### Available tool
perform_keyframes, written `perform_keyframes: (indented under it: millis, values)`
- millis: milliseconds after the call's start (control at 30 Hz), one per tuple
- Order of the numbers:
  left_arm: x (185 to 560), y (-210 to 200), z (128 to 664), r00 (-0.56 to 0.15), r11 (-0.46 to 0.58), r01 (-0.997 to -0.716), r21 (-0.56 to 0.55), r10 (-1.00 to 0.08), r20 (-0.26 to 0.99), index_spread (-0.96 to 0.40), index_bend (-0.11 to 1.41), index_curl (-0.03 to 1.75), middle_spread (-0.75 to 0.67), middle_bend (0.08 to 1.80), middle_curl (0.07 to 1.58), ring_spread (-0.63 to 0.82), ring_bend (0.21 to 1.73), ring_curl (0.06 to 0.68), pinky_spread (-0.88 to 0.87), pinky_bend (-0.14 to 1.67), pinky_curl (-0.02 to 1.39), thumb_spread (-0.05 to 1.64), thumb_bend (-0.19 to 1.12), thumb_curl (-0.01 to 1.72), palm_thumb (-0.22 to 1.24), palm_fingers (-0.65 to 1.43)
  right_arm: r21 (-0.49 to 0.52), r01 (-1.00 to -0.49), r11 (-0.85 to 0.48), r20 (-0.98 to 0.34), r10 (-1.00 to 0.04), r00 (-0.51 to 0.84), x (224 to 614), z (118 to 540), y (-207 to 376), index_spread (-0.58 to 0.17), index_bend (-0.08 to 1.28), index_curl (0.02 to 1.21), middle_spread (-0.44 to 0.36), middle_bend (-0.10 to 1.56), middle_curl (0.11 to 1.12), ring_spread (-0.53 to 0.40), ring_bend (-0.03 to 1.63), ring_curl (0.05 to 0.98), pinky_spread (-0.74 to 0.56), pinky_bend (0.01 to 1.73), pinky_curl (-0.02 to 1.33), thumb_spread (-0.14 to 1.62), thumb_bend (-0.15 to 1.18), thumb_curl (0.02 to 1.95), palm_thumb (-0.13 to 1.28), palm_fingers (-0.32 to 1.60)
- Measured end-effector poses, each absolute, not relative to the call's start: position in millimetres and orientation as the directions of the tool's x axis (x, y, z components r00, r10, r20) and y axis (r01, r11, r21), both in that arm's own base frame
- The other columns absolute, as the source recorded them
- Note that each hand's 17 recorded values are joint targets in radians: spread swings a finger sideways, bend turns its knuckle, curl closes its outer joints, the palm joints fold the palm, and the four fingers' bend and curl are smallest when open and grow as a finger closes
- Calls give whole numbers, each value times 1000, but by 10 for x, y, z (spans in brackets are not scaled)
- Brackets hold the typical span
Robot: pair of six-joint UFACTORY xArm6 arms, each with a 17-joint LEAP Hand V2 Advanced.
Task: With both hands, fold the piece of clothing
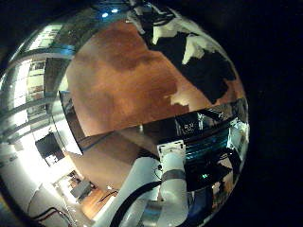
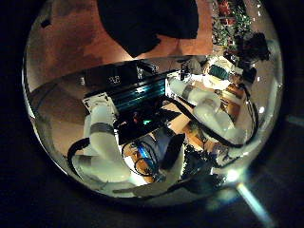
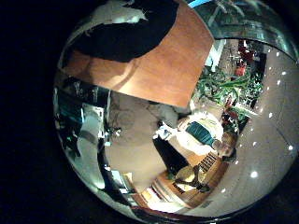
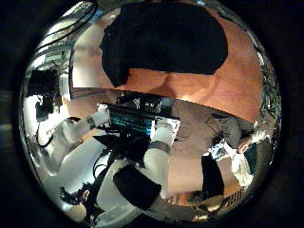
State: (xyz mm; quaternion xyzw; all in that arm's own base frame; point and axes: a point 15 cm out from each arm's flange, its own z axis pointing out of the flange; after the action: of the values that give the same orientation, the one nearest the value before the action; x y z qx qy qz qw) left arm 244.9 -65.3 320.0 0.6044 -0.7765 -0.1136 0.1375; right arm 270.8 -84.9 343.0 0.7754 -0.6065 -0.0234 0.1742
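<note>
- Dark piece of clothing point(image 4: 166, 43) lies spread on the wooden surface point(image 4: 199, 90).
- Clothing sits well apart from every palm cam; nothing is touching it.
- Left hand, right hand: fingers partly seen; can't tell if spread or curled.
- White arm parts point(image 4: 157, 157) beyond the surface edge.
</note>
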Motion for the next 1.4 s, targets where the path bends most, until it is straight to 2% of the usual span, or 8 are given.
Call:
perform_keyframes:
  millis: [167,467,767,933,1000,1100,1300,1400]
  values:
    - [2481,-663,3160,-182,214,-919,331,-975,124,-49,157,310,249,195,350,311,733,213,357,488,348,1017,-20,269,19,77,310,-932,-188,185,-950,253,2678,3436,-955,-369,165,314,-16,257,353,73,622,194,292,728,92,1191,-17,209,169,155]
    - [2450,-750,3147,-200,231,-915,331,-972,126,-38,165,314,248,191,350,309,732,211,356,480,337,1066,-9,285,111,91,301,-934,-190,181,-951,252,2663,3454,-935,-370,165,307,-17,242,352,70,601,198,295,695,113,1190,-17,212,168,176]
    - [2396,-962,2904,-290,309,-893,326,-951,107,-36,166,319,249,189,348,318,724,208,370,471,333,1084,-20,289,161,88,306,-934,-183,176,-954,244,2685,3409,-910,-369,161,300,-24,232,354,65,593,205,293,676,132,1194,-17,212,153,191]
    - [2482,-1258,2673,-368,380,-885,268,-925,93,-27,171,326,271,179,336,338,721,208,382,473,332,1063,-24,290,167,71,308,-936,-169,168,-959,229,2670,3394,-865,-372,163,297,-25,229,354,64,596,208,288,663,137,1194,-17,213,152,201]
    - [2529,-1389,2510,-408,413,-877,245,-910,75,-21,175,328,277,181,334,355,715,207,382,468,332,1051,-26,292,165,62,307,-937,-166,163,-961,223,2668,3387,-824,-372,163,296,-26,230,355,64,597,209,289,660,139,1194,-17,214,152,210]
    - [2569,-1552,2197,-479,468,-849,243,-878,19,9,166,329,293,181,328,393,707,206,409,469,331,1022,-32,291,153,32,306,-939,-156,167,-962,214,2669,3388,-801,-373,166,298,-26,229,357,64,596,211,297,653,143,1194,-17,214,151,219]
    - [2465,-1642,1715,-533,492,-811,316,-845,-51,78,129,286,386,184,326,463,727,208,456,494,334,968,-33,290,121,-31,341,-932,-127,166,-967,192,2556,3391,-758,-372,164,298,-31,226,357,56,598,215,304,645,147,1190,-18,216,148,227]
    - [2504,-1657,1545,-544,503,-811,298,-836,-71,100,130,272,419,189,321,482,731,209,465,501,335,952,-31,292,116,-36,343,-932,-116,170,-968,183,2526,3408,-741,-374,166,300,-32,223,357,55,595,215,305,640,149,1189,-17,218,147,230]
